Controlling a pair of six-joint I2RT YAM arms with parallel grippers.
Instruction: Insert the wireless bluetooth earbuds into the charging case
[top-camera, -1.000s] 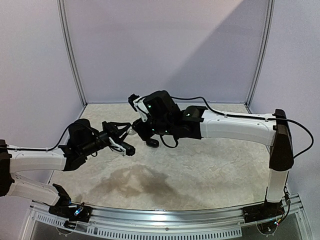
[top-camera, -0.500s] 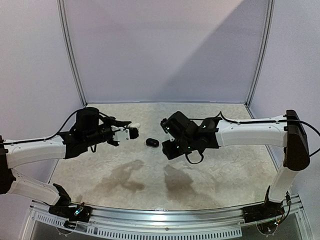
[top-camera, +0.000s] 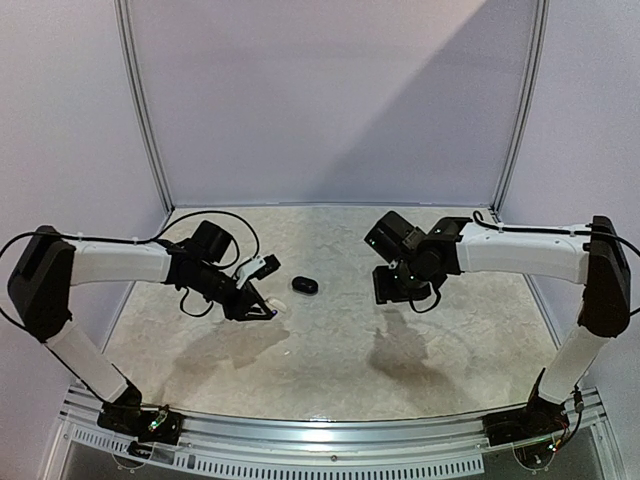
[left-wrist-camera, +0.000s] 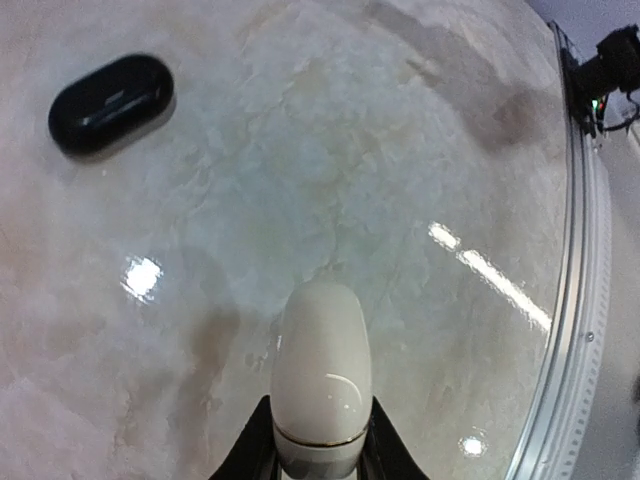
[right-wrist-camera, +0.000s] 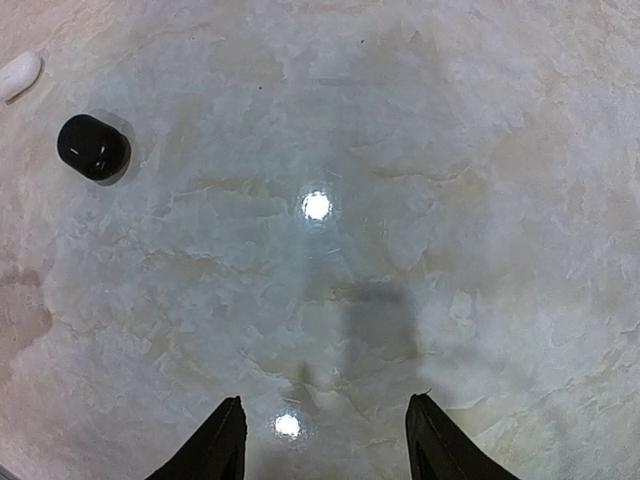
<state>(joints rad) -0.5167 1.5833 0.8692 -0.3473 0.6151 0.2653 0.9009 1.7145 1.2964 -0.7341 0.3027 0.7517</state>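
The left gripper (left-wrist-camera: 320, 445) is clamped on a white case (left-wrist-camera: 320, 365). A black case (top-camera: 304, 285) lies on the table (top-camera: 420, 340) at 2 o'clock from it. The right gripper (right-wrist-camera: 325, 440), at 3 o'clock from the black case, has its jaws parted and empty.

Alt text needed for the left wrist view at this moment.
The left gripper holds a closed white pebble-shaped case by its near end, over a pale marbled table. A closed black case lies on the table at upper left, and a metal rail runs down the right edge.
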